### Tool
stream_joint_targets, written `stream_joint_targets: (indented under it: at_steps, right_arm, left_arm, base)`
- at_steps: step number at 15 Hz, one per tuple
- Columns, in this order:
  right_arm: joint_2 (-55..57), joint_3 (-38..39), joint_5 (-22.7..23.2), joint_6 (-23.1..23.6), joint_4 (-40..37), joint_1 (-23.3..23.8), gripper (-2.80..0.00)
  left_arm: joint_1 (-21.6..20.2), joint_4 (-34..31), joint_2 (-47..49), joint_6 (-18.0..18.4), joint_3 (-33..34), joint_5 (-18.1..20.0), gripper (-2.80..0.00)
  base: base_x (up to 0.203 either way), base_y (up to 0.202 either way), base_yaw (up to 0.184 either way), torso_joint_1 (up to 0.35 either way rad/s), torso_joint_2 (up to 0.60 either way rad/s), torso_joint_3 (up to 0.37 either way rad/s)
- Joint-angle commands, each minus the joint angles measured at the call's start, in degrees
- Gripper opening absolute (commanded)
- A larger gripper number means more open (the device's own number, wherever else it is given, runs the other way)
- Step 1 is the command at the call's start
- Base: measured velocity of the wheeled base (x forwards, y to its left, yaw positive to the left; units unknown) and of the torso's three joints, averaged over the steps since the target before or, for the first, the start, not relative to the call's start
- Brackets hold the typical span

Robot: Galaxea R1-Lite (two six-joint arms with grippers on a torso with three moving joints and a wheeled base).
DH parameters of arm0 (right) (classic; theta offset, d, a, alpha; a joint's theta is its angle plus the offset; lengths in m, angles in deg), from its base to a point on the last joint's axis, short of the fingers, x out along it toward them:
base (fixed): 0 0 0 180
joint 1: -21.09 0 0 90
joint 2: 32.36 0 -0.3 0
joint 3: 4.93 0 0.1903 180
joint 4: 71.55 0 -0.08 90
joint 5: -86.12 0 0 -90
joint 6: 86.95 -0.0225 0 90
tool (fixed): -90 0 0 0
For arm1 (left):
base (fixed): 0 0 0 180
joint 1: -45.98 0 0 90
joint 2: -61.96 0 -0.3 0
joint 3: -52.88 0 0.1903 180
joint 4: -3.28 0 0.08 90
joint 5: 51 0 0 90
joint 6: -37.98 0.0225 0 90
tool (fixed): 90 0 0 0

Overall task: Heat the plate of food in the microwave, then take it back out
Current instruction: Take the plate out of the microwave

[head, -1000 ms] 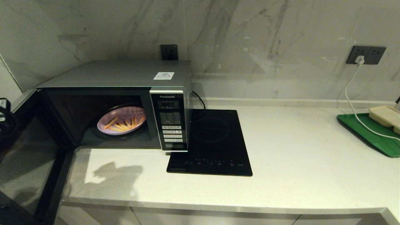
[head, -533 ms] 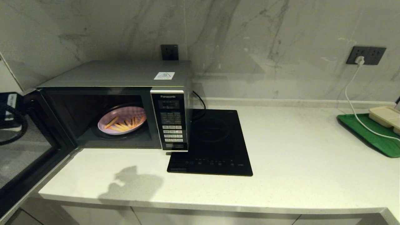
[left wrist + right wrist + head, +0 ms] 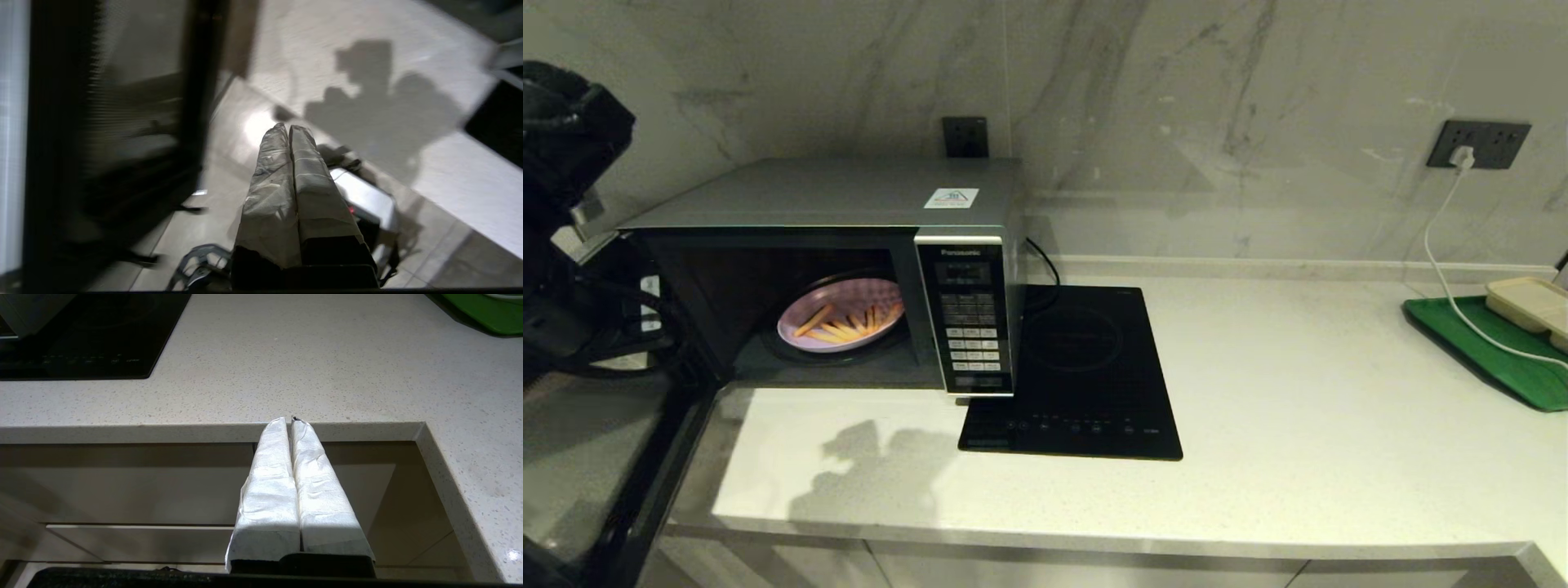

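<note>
The desk [image 3: 1298, 392] fills the right and lower frame of the head view. The microwave [image 3: 849, 212] stands at centre left, its door [image 3: 580, 457] swung wide toward the lower left. Inside it sits the plate of food [image 3: 841, 322]. The left tool [image 3: 289, 130] is beside the door with its fingers pressed together. The right tool [image 3: 289, 420], also pressed together, hangs below the desk edge.

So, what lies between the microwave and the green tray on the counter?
In the head view, a black hob sits beside the microwave; then bare counter until the green tray.
</note>
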Motion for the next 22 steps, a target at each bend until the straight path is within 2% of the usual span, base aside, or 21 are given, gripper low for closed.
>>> stream_joint_targets:
  at_steps: [1,9,16,20,22]
  right_arm:
    - [0.0,0.0,-0.1,0.0,-0.1,0.0,-2.80]
    - [0.0,0.0,-0.1,0.0,-0.1,0.0,-2.80]
    - [0.0,0.0,-0.1,0.0,-0.1,0.0,-2.80]
    - [0.0,0.0,-0.1,0.0,-0.1,0.0,-2.80]
    - [0.0,0.0,0.0,0.0,-0.1,0.0,-2.80]
  left_arm:
    - [-5.7,-0.3,1.3,0.9,3.5,-0.2,-2.80]
    - [-13.9,0.2,0.6,1.6,3.2,-0.3,-2.80]
    - [-15.5,0.7,1.2,1.5,2.9,-0.3,-2.80]
    - [-19.7,2.6,1.6,1.8,3.1,-1.0,-2.80]
    - [-23.4,3.1,2.3,2.1,2.9,-1.1,-2.80]
  base:
    - [0.000,0.000,0.000,0.000,0.00,0.000]
    - [0.000,0.000,0.000,0.000,0.00,0.000]
    - [0.000,0.000,0.000,0.000,0.00,0.000]
    - [0.000,0.000,0.000,0.000,0.00,0.000]
    - [0.000,0.000,0.000,0.000,0.00,0.000]
